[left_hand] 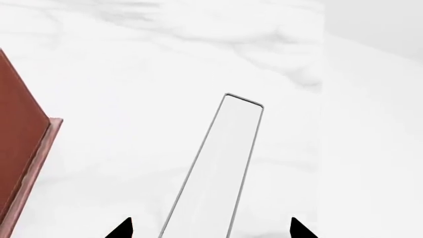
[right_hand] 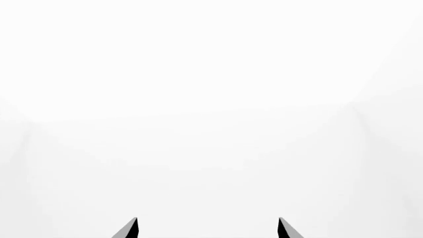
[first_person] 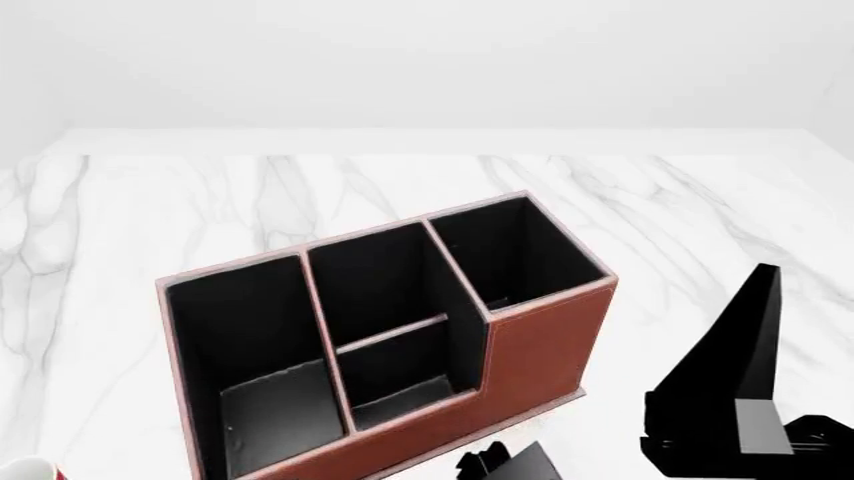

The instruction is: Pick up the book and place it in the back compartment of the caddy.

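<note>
The caddy fills the left edge of my left wrist frame. The book sits mid-frame, inside my wide left claw and seemingly untouched. It looks stiff and smooth, so pinch both covers. My right claw is wide and empty.

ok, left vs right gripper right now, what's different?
Left gripper straddles the book, tips clear of its covers; right gripper has nothing between its tips. The caddy shows beside the left gripper; the right gripper faces only blank white. Both are open, about equally wide.
</note>
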{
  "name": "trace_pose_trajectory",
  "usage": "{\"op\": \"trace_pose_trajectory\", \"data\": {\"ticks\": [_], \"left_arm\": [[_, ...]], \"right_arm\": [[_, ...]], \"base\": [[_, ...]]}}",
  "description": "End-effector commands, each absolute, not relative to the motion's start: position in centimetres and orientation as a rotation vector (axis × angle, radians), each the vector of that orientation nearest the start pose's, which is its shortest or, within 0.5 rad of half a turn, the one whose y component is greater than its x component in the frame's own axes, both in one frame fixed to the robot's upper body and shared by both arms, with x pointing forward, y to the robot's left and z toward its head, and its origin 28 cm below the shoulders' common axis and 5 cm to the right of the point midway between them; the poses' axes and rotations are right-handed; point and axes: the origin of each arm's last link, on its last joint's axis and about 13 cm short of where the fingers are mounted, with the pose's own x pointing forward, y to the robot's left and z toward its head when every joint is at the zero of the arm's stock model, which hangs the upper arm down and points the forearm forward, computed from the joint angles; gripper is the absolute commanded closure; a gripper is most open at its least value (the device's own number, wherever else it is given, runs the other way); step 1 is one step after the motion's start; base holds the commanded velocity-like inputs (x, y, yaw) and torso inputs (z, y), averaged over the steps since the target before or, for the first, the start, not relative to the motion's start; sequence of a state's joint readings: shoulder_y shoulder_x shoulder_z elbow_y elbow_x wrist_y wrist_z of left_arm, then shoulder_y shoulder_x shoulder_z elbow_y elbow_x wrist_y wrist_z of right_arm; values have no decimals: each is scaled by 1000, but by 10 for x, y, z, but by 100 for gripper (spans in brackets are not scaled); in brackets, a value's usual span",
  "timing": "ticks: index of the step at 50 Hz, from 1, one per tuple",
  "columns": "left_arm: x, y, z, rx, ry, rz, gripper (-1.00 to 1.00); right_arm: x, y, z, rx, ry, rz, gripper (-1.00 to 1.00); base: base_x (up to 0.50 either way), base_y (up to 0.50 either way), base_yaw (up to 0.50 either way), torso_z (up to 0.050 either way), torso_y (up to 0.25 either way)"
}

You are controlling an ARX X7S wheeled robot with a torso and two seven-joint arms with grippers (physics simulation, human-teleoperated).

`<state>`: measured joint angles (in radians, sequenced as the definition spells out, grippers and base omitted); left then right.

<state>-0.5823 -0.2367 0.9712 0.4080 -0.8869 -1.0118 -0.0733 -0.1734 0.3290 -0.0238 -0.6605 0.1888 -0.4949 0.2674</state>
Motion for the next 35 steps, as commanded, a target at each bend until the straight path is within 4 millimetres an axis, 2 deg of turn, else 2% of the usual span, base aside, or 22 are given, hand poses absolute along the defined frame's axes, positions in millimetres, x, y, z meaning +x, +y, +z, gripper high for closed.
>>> {"op": "trace_pose_trajectory", "data": {"ticks": [1, 24, 25, 35], "left_arm": [[188, 90, 95, 206, 518, -1241, -100], [197, 93, 92, 235, 456, -1227, -100], [200, 93, 94, 237, 430, -1228, 100], [203, 94, 93, 256, 391, -1264, 100]], "right_arm": [[152, -129, 155, 45, -960, -26, -100], [152, -128, 153, 49, -954, -20, -100], [152, -128, 153, 50, -955, -18, -100], [152, -128, 152, 53, -955, -17, -100]], "base": [[0, 0, 0, 0, 0], [0, 0, 0, 0, 0], [0, 0, 0, 0, 0], [0, 0, 0, 0, 1]]}}
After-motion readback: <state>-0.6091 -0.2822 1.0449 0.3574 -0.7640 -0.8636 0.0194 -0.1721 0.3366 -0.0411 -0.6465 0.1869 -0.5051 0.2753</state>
